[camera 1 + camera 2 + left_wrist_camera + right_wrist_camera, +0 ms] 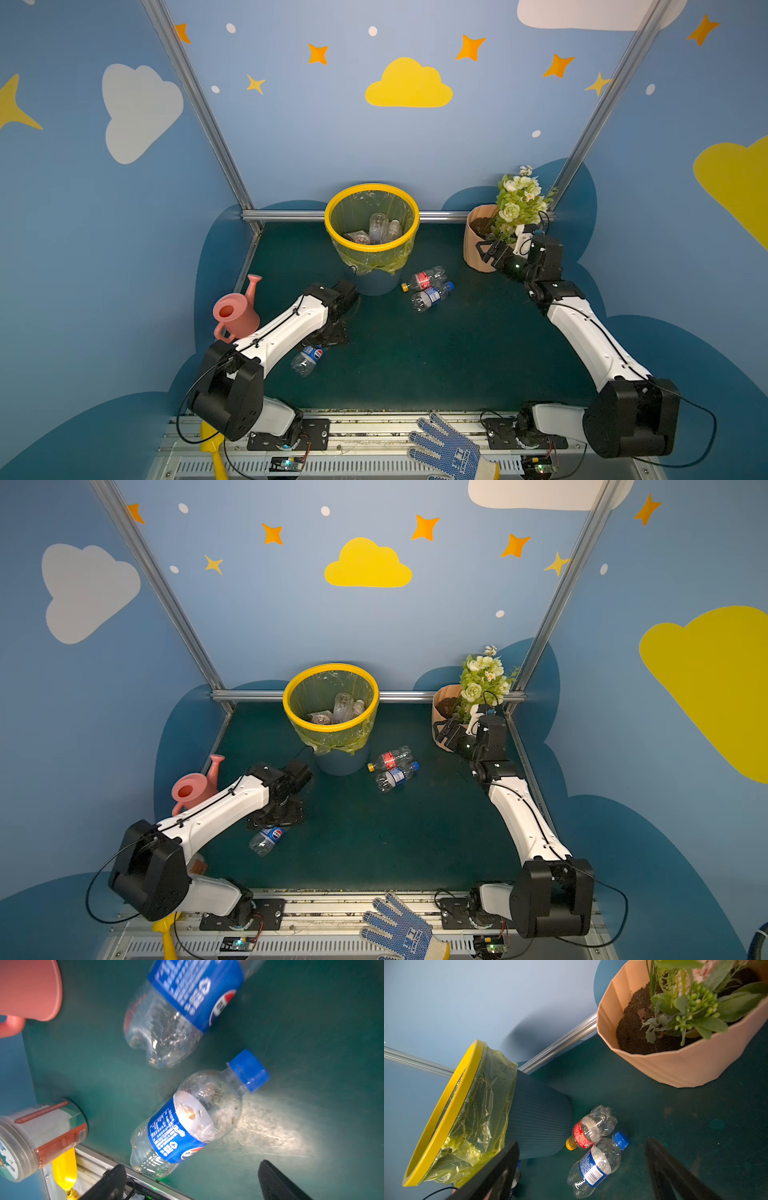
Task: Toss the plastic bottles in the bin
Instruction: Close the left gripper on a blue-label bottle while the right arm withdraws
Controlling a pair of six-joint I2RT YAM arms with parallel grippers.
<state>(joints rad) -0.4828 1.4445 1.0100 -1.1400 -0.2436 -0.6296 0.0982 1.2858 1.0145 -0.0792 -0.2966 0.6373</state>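
Note:
The bin stands at the back middle of the green mat, with several clear plastic bottles inside. Beside its base lie a red-label bottle with a yellow cap and a blue-cap bottle. My right gripper hangs open above the mat in front of the flower pot, holding nothing. My left gripper is open and low over two Pepsi bottles: one with a blue cap and one further off. In a top view a Pepsi bottle pokes out from under the left arm.
A pink watering can stands at the left mat edge. The peach flower pot sits at the back right. A round jar lies near the front left. A yellow tool and a blue-dotted glove rest on the front rail.

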